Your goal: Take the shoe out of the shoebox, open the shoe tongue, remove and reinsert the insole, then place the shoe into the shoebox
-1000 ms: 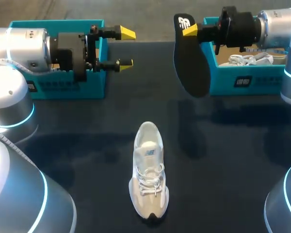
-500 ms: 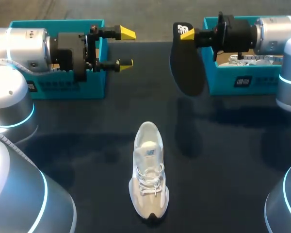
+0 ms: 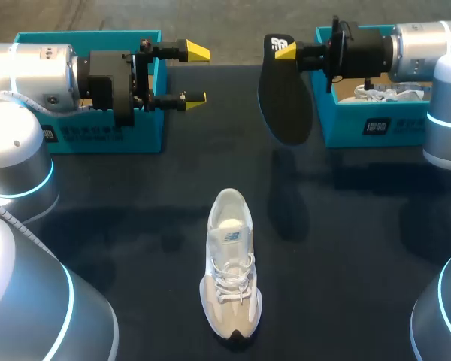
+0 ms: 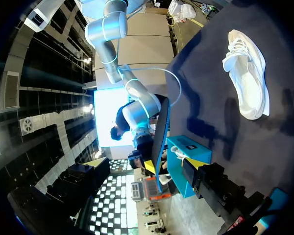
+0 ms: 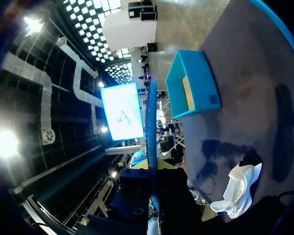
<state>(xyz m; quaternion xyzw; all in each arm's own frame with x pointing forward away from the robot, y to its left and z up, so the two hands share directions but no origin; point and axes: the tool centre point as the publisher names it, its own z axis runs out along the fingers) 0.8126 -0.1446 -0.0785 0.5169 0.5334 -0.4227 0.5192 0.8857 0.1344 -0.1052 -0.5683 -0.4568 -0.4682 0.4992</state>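
Dark tabletop (image 3: 135,226) fills the head view, with a teal shoebox at each upper corner. The left shoebox (image 3: 98,139) sits in the upper left of the frame, partly hidden behind my left arm, and the right shoebox (image 3: 368,126) sits in the upper right with a second white shoe (image 3: 387,92) lying inside it. My left gripper (image 3: 197,74) hangs at the upper centre-left, just past the left shoebox's near corner. Its two yellow-tipped fingers are spread wide apart with only air between them. My right gripper (image 3: 285,51) comes in from the upper right, level with the right shoebox's rim, and its fingers are pinched on the heel end of the black insole (image 3: 284,101). The insole hangs down from that grip, broad end lowest, clear of the table and just beside the right shoebox's left wall in the frame. Its shadow falls on the dark surface below it. The white shoe (image 3: 231,271) stands upright on its sole at the lower centre of the frame, well apart from both boxes and both grippers. Its heel opening faces the upper edge, its dark-tipped toe faces the lower edge, and its laces lie loose over the tongue. From my right wrist, the insole shows edge-on as a thin blue-black line running straight out from between my fingers. The open left shoebox lies ahead beyond it, and the shoe rests on the table off to one side of the gripper. From my left wrist, the shoe lies on its own on the table, and the insole appears edge-on beside the right shoebox.
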